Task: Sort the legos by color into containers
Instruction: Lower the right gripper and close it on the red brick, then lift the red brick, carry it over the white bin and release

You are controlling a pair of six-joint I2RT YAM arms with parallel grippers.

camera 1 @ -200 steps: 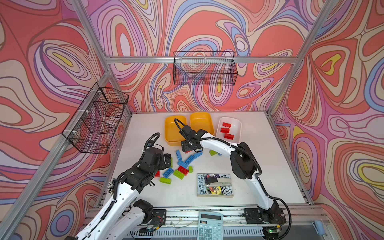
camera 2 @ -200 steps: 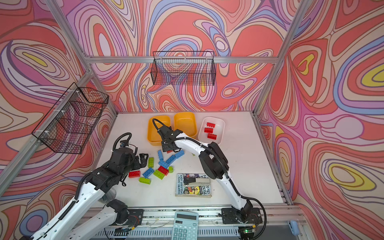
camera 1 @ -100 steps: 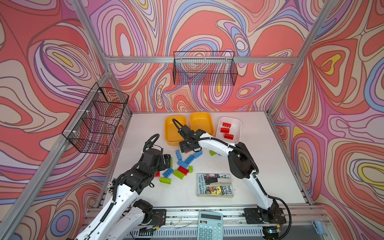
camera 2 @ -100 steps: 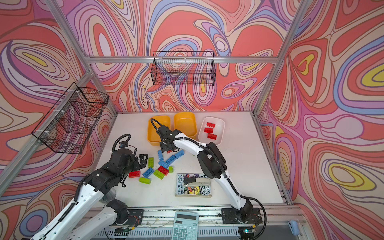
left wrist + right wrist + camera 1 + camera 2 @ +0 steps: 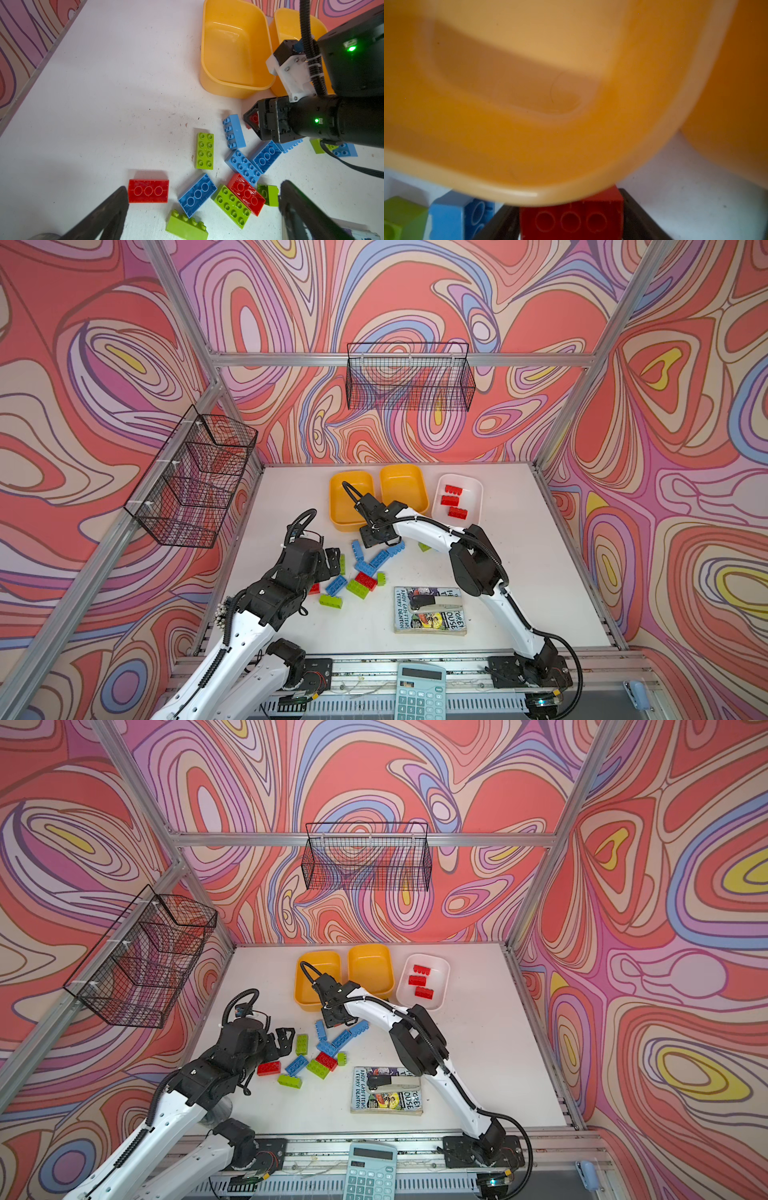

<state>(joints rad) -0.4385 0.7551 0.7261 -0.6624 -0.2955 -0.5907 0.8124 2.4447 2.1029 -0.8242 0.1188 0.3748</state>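
In the right wrist view a blurred orange tub [image 5: 529, 124] fills most of the frame, and the red brick [image 5: 571, 218] is cut off at the edge; the right gripper [image 5: 251, 121] is closing on that brick, at the tub's 6 o'clock; in both top views the gripper hides it; at the table's [image 5: 498, 572] 1 o'clock we see a white tub [image 5: 469, 493] holding three red bricks [image 5: 451, 501]; the orange tub and the second orange tub [image 5: 401, 485] show bare floors; the left gripper [image 5: 204, 186] gapes wide, holding nothing, over the loose bricks [image 5: 361, 572].

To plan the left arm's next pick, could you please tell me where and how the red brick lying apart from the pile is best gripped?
Take the red brick across its two long side walls at mid-length, coming straight down from above. It lies flat, hollow side up, with bare table along both long sides, and those walls are flat and parallel.
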